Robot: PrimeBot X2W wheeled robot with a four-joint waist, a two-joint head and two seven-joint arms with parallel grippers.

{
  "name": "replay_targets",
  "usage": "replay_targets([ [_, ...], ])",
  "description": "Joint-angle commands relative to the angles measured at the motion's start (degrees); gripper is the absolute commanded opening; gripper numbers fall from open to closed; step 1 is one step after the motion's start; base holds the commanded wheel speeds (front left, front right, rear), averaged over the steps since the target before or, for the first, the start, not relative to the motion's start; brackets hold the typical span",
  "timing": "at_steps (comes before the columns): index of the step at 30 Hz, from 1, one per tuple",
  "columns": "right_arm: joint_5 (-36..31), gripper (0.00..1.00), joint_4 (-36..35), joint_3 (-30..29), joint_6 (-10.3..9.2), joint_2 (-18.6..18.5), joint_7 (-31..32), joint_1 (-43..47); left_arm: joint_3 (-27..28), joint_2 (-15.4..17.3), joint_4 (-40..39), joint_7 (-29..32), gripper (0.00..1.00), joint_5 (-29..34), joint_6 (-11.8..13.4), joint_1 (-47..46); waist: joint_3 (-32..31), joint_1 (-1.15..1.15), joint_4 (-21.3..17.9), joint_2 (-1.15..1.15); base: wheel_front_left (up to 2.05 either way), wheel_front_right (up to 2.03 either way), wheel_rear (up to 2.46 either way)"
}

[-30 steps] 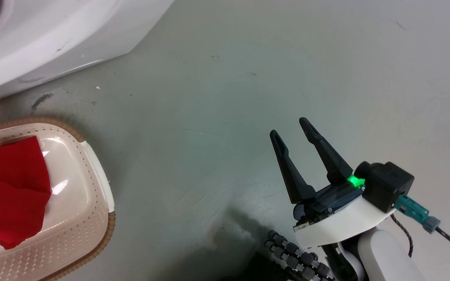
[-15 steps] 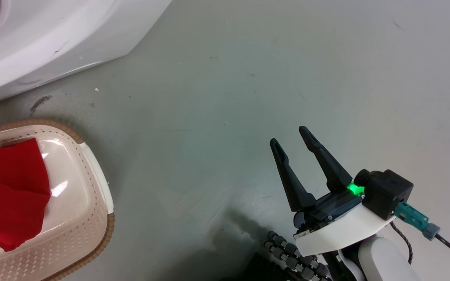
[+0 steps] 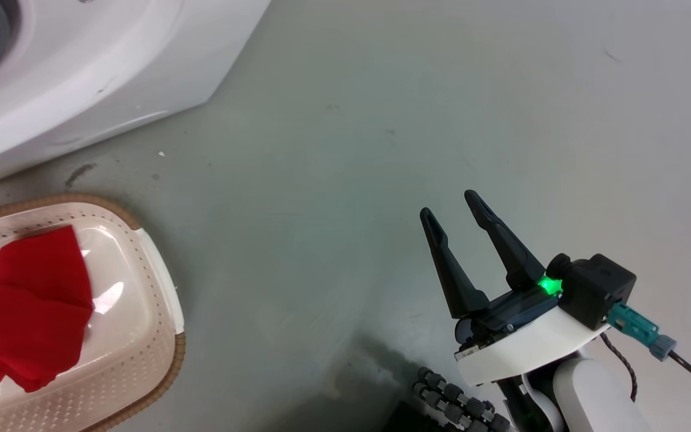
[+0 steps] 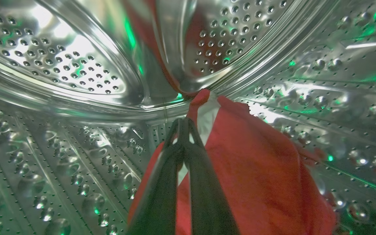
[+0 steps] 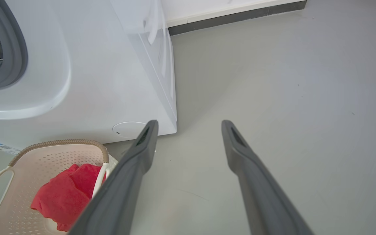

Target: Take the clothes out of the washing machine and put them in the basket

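Inside the white washing machine (image 3: 81, 72), in its perforated steel drum (image 4: 60, 65), the left gripper (image 4: 183, 129) pinches a soft red garment (image 4: 250, 169), which likely next needs drawing out toward the cream plastic basket (image 3: 141, 366) at eight o'clock, while the right gripper (image 3: 447, 203) hangs with fingers spread.

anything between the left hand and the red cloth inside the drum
Nothing visible. The left hand is already shut on the soft red fabric garment with a white band, which lies against the wall of the perforated steel drum.
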Motion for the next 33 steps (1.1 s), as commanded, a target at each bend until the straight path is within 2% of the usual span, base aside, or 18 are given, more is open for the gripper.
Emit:
replay_targets([
  [1, -0.3, 1.00, 0.2, -0.3, -0.04, 0.1, 0.1, -0.8, 0.6, -0.6, 0.6, -2.4, 0.00, -0.9, 0.5, 1.8, -1.3, 0.00, 0.9, 0.00, 0.00, 0.00, 0.00],
  [6, -1.3, 1.00, 0.5, -1.6, -0.04, 0.1, 0.7, -0.4, 2.3, -3.2, 3.0, -11.2, 0.00, -3.4, 0.8, 6.7, -4.7, 0.00, 2.4, 0.00, 0.00, 0.00, 0.00],
  [12, -2.4, 1.00, 0.0, -3.7, -0.04, 0.1, 1.9, 1.0, 3.9, -6.4, 5.3, -18.3, 0.00, -6.5, 0.3, 13.9, -8.4, 0.00, 4.3, 0.00, 0.00, 0.00, 0.00],
  [19, -3.4, 1.00, -0.5, -5.2, -0.04, 0.1, 2.7, 2.3, 5.2, -9.6, 4.0, -21.2, 0.00, -9.1, 0.5, 20.8, -11.9, 0.00, 6.6, 0.00, 0.00, 0.00, 0.00],
  [25, -3.9, 1.00, -1.3, -5.8, -0.04, 0.1, 3.7, 2.9, 5.0, -11.8, 1.4, -20.8, 0.00, -10.4, 0.6, 25.4, -13.8, 0.00, 8.4, 0.00, 0.00, 0.00, 0.00],
  [26, -4.0, 1.00, -1.5, -5.9, -0.04, 0.1, 3.9, 3.0, 4.9, -12.0, 0.8, -20.5, 0.16, -10.4, 0.7, 25.9, -14.0, 0.00, 8.7, 0.00, 0.00, 0.00, 0.00],
  [27, -4.1, 1.00, -1.6, -5.9, -0.04, 0.1, 3.9, 3.1, 4.8, -12.2, 0.4, -20.1, 0.40, -10.6, 0.8, 26.5, -14.1, 0.00, 8.9, 0.00, 0.00, 0.00, 0.00],
  [28, -4.1, 1.00, -1.7, -6.0, -0.04, 0.1, 4.0, 3.3, 4.8, -12.4, -0.1, -19.7, 0.82, -10.7, 1.0, 26.9, -14.2, 0.00, 9.1, 0.00, 0.00, 0.00, 0.00],
  [29, -4.1, 1.00, -1.9, -6.0, -0.04, 0.1, 4.1, 3.4, 4.7, -12.5, -0.7, -19.4, 1.00, -10.8, 1.1, 27.3, -14.4, 0.00, 9.3, 0.00, 0.00, 0.00, 0.00],
  [33, -4.3, 1.00, -2.4, -6.0, -0.04, 0.1, 4.5, 3.8, 4.0, -13.1, -2.5, -17.5, 1.00, -11.1, 1.2, 28.6, -14.7, 0.00, 10.0, 0.00, 0.00, 0.00, 0.00],
])
